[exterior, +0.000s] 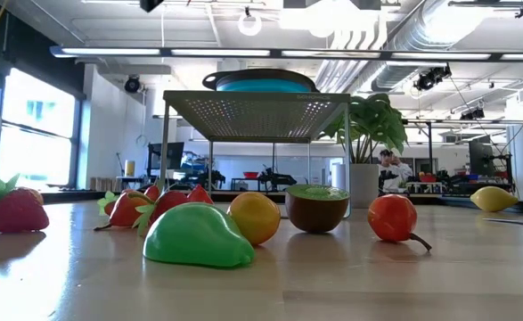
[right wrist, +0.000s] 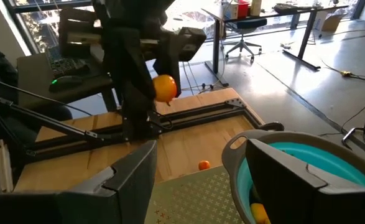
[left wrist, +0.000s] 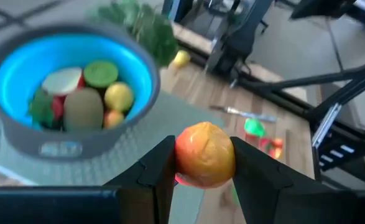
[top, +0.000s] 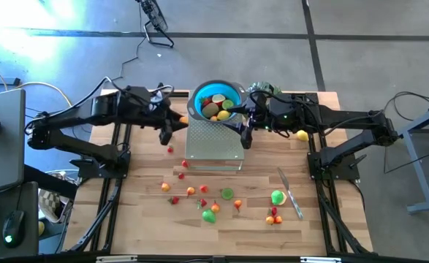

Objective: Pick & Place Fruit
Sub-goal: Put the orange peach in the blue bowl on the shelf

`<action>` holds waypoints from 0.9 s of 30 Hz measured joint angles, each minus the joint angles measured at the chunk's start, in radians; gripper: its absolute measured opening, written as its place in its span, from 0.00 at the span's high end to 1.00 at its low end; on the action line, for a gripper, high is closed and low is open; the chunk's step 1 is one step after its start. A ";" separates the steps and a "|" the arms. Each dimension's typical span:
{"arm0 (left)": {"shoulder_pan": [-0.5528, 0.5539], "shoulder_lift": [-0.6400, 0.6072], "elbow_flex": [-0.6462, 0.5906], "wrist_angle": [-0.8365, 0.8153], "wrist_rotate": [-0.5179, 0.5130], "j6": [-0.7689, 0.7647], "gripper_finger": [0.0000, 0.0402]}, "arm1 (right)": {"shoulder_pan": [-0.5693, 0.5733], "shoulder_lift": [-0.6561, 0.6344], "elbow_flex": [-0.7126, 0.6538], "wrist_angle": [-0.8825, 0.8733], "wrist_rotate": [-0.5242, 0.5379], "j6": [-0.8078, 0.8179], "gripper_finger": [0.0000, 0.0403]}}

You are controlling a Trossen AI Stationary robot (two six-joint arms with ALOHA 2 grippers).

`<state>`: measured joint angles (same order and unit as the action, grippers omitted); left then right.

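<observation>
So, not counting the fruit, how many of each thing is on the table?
Robot arms: 2 (left arm, right arm)
Blue bowl: 1
Metal rack: 1
Knife: 1
Leafy plant: 1
Total: 6

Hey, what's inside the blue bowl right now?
The blue bowl holds several toy fruits: a brown one, green, yellow, red and a pale slice. Anything beneath that pile is covered, so it cannot be seen.

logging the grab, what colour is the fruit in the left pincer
Orange fruit, clearest in the left wrist view, between the left pincer.
</observation>
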<state>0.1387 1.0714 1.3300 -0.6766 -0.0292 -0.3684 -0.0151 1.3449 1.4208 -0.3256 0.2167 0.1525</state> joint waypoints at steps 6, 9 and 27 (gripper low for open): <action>0.040 0.049 0.000 0.065 0.000 0.048 0.67 | 0.000 -0.006 0.000 -0.003 0.107 0.000 0.41; 0.099 0.087 0.000 0.074 0.017 0.050 0.67 | -0.001 -0.006 0.000 -0.010 0.125 0.000 0.41; 0.307 0.318 -0.001 0.299 0.135 0.039 0.67 | -0.030 -0.062 0.000 -0.093 0.230 -0.126 0.41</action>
<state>0.4454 1.3892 1.3293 -0.3773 0.1057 -0.3292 -0.0450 1.2833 1.4212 -0.4184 0.4464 0.0262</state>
